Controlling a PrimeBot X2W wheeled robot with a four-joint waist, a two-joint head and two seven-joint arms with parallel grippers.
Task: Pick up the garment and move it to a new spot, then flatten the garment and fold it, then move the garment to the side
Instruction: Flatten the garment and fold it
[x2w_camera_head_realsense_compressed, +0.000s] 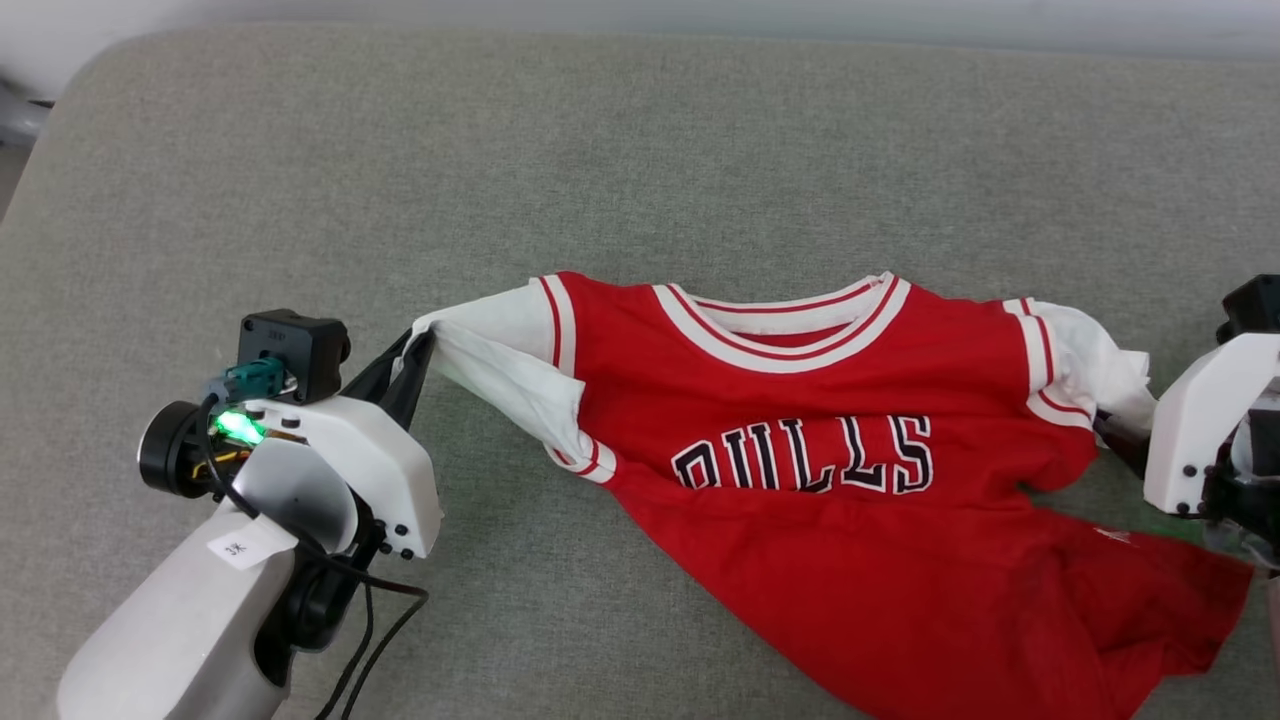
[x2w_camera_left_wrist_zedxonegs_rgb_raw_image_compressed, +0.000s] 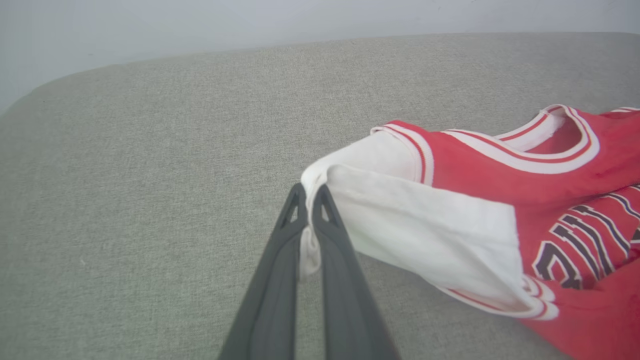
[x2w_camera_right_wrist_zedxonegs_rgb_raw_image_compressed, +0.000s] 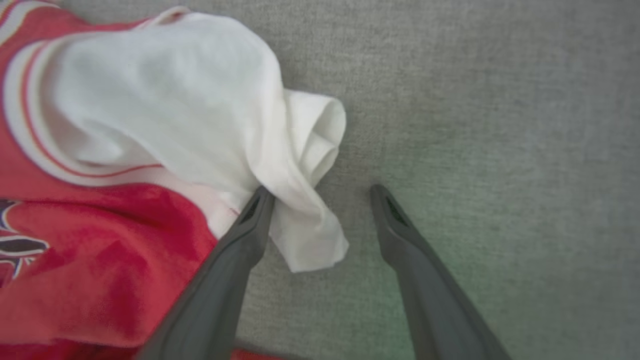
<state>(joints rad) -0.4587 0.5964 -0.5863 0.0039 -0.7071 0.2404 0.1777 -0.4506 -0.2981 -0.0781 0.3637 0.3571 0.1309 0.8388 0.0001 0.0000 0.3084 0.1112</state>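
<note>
The garment (x2w_camera_head_realsense_compressed: 830, 480), a red jersey T-shirt with white sleeves and black lettering, lies front up on the grey cushion, its lower hem rumpled toward the near right. My left gripper (x2w_camera_head_realsense_compressed: 418, 345) is shut on the tip of the white sleeve (x2w_camera_left_wrist_zedxonegs_rgb_raw_image_compressed: 400, 220) at the shirt's left, and that sleeve is pulled out taut. In the left wrist view my left gripper (x2w_camera_left_wrist_zedxonegs_rgb_raw_image_compressed: 309, 192) pinches the sleeve fabric between its fingers. My right gripper (x2w_camera_right_wrist_zedxonegs_rgb_raw_image_compressed: 322, 192) stands open at the other white sleeve (x2w_camera_right_wrist_zedxonegs_rgb_raw_image_compressed: 165, 100); a fold of that sleeve lies between its spread fingers, against the left one.
The grey cushion (x2w_camera_head_realsense_compressed: 640, 160) stretches wide beyond the collar and to the left of the shirt. Its rounded far left corner (x2w_camera_head_realsense_compressed: 90, 70) meets a pale wall. A dark cable hangs from my left wrist near the bottom left.
</note>
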